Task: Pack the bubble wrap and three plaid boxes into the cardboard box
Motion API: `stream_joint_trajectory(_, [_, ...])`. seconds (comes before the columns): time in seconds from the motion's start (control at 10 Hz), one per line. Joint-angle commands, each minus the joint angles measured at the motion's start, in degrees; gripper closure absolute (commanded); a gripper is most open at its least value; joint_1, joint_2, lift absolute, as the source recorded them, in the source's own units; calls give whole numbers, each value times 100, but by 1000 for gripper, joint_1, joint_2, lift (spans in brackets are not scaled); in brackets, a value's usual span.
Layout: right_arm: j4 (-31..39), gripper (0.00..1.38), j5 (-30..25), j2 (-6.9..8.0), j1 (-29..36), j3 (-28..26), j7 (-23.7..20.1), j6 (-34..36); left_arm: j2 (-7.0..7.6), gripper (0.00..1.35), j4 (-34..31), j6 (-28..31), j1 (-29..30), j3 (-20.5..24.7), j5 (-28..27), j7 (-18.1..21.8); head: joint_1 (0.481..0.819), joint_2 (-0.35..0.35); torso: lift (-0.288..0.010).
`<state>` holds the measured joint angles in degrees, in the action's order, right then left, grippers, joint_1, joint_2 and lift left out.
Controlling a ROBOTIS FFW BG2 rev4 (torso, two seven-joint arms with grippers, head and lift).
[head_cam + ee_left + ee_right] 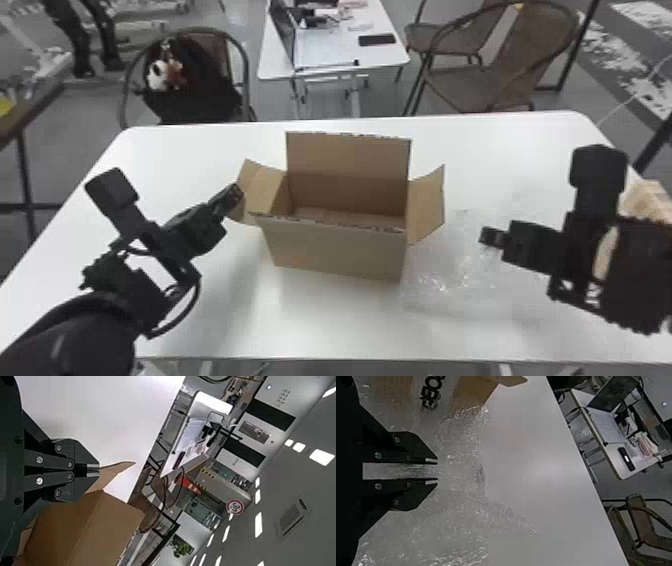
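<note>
My right gripper [436, 471], fingers parted and aimed toward the box's right flap [427, 207], is the nearer to the bubble wrap [455, 275]. The sheet lies spread on the table [310, 322], beside the cardboard box [340, 250] and below my fingertips; contact and long axis cannot be told. My left gripper [234, 194], its tips together, is at the left flap [265, 187]. The coming grasp probably requires a descent, then a lift leftward over the rim.
</note>
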<state>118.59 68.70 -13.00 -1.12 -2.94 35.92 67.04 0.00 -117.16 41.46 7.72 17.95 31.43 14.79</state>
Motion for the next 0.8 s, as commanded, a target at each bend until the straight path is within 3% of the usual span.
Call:
stream_joint_trajectory(0.0, [322, 1145, 741, -19, -143, -356, 196, 406, -15, 1211, 0, 3, -7, -46, -32, -37, 695, 108, -174])
stream_joint_trajectory(0.2, [727, 1145, 1541, -45, -415, -883, 337, 582, -15, 1211, 0, 3, 2, -81, -41, -125, 695, 108, -174])
stream_joint_trajectory(0.4, [762, 1145, 2455, -353, -881, -1156, 337, 450, -15, 1211, 0, 3, 2, -143, -67, -204, 695, 104, -174])
stream_joint_trajectory(0.7, [973, 1145, 2974, -696, -1391, -1332, 47, -94, -15, 1211, 0, 3, -16, -230, -120, -318, 625, 89, -174])
